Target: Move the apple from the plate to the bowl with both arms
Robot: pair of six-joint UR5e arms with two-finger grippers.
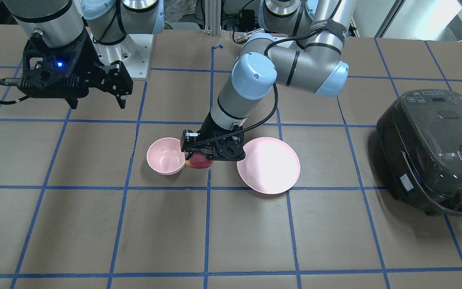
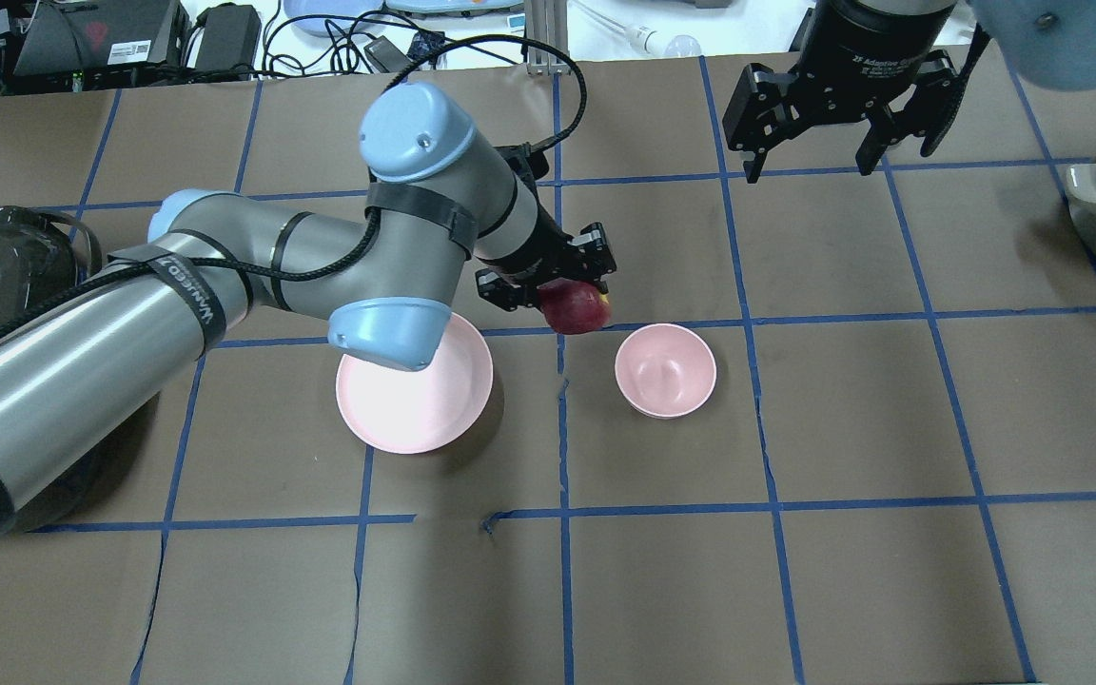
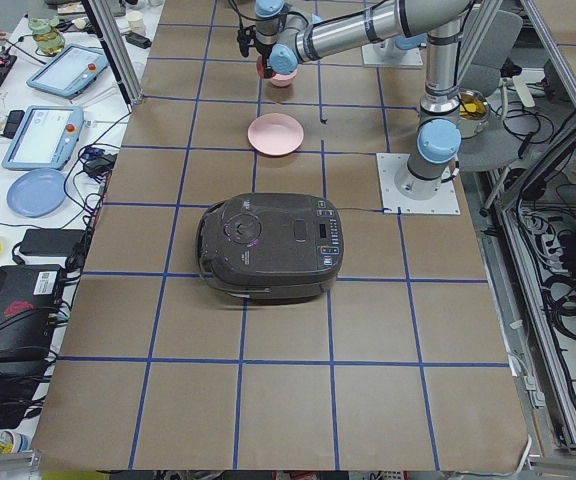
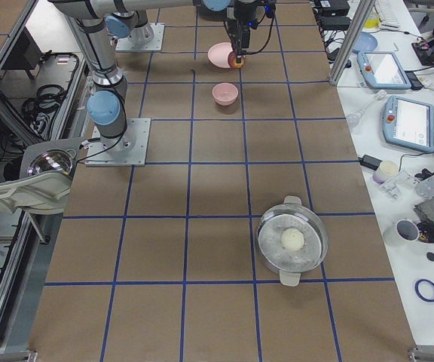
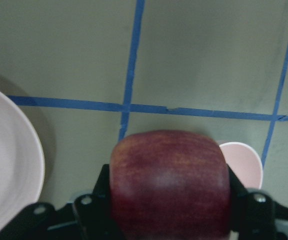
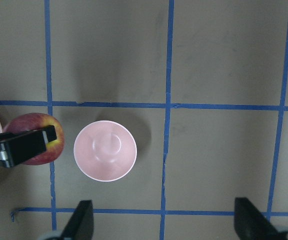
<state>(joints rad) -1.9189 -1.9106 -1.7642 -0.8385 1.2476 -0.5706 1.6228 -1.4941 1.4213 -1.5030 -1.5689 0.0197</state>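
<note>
Overhead exterior shows the left gripper (image 2: 553,285) pinching the dark red apple (image 2: 577,309) between its fingers. The apple sits off the plate (image 2: 415,400), in the gap between it and the bowl (image 2: 665,369), just beside the bowl's rim and not over it. Both dishes rest on the desk (image 2: 852,409). The right gripper (image 6: 165,220) hangs higher with its jaws spread wide, holding nothing, well apart from the apple.
</note>
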